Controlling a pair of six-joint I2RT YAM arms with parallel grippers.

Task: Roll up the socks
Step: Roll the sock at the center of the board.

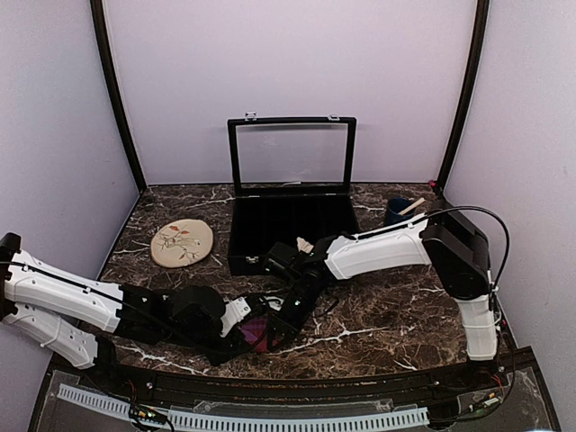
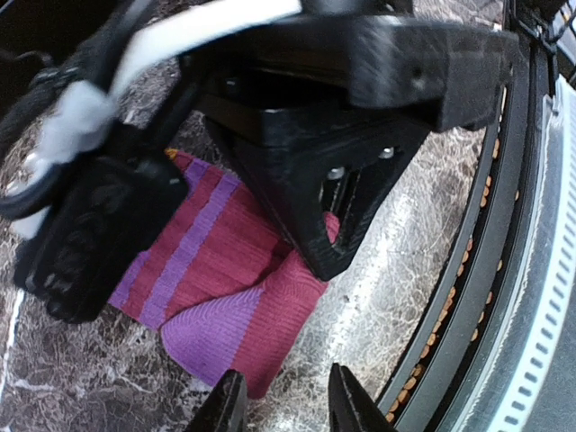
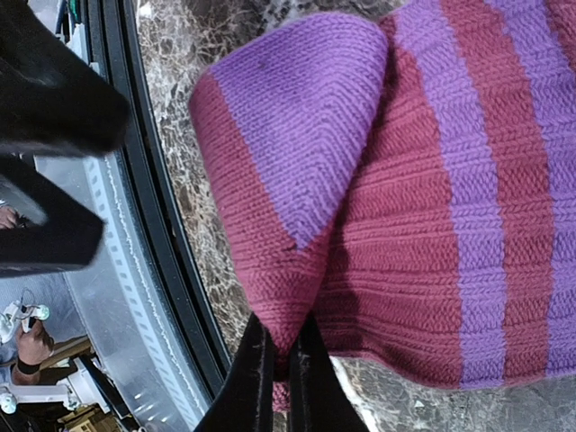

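The maroon-purple sock (image 3: 423,225) lies on the marble near the table's front edge, with one end folded over itself. It also shows in the left wrist view (image 2: 225,270) and in the top view (image 1: 258,326). My right gripper (image 3: 281,340) is shut on the edge of the folded maroon layer. My left gripper (image 2: 286,400) is open and empty, its fingertips (image 2: 229,405) just off the sock's folded end, over bare marble. The right gripper's black body (image 2: 360,162) hangs over the sock. A small cream-beige piece (image 1: 304,244) shows behind the right arm; most of it is hidden.
A black display box (image 1: 292,225) with its glass lid raised stands at the middle back. A tan oval mat (image 1: 182,242) lies to its left. A blue cup (image 1: 400,211) with a stick stands at the back right. The black front rail (image 2: 504,297) runs close beside the sock.
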